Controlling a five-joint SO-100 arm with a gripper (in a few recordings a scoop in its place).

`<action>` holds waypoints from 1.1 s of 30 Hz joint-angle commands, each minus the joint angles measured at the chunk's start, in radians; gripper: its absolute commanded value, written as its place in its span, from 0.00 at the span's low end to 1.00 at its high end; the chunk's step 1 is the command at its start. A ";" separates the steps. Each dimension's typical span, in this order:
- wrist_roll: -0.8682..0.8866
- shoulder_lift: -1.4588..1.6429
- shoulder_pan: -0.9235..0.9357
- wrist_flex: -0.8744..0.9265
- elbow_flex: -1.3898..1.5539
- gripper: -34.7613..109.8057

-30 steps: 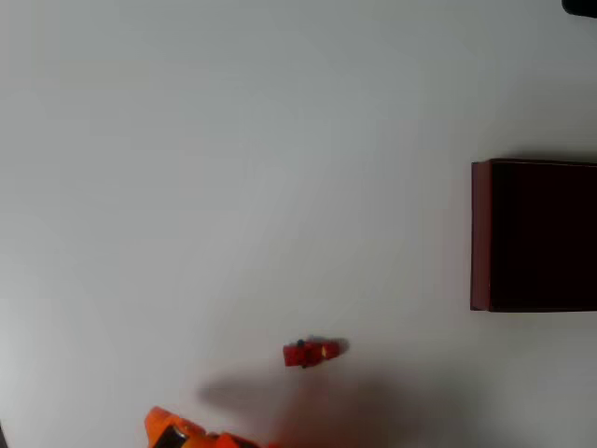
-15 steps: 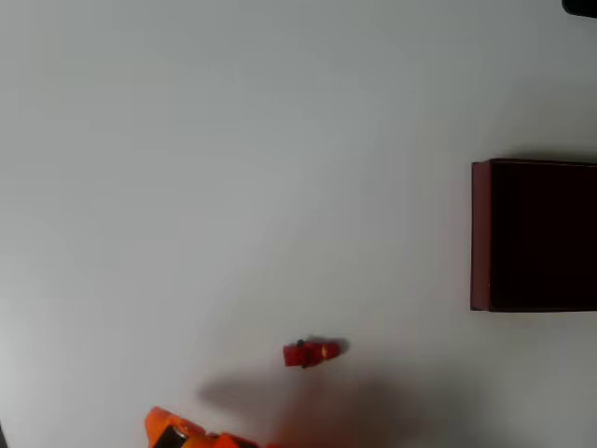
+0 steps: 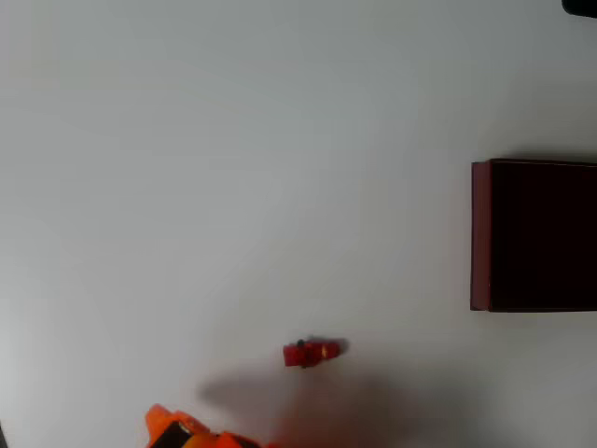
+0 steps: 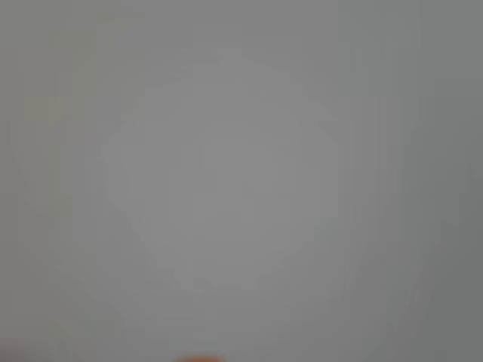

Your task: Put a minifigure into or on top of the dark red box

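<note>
Minifigure (image 3: 312,353), tiny bright red plastic toy, lies on the white table (image 3: 233,187) well left of the large maroon box (image 3: 480,233); the orange gripper (image 3: 182,434) sits at the bottom edge, its jaw state impossible to tell

The overhead view looks straight down from high on the bench (image 3: 233,168), the dark red box (image 3: 480,233) cut at its right edge; the wrist view faces blurred grey surface close up
</note>
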 commanded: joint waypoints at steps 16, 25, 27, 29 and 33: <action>0.815 -0.127 -0.422 0.149 -0.202 0.24; 1.440 0.014 -0.664 0.186 -0.156 0.24; 1.519 0.015 -0.661 0.227 -0.184 0.24; 1.554 0.015 -0.632 0.256 -0.212 0.24; 1.443 0.018 -0.514 0.250 -0.225 0.24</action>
